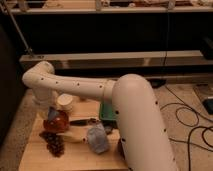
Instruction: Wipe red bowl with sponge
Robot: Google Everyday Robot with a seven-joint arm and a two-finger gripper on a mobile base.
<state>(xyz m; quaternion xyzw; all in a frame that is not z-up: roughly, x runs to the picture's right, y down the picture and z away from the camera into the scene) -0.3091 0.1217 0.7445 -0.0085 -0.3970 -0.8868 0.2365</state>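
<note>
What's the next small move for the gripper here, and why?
Probably lower the gripper a little and sweep the sponge across the inside of the red bowl. The sponge sits at the bowl's rim, right under the gripper. Whether it presses on the bowl cannot be told.

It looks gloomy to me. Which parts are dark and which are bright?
Camera view: the back under the shelf is dark; the wooden table is lit warm; the red bowl glows orange, with the gripper low over its left rim.
</note>
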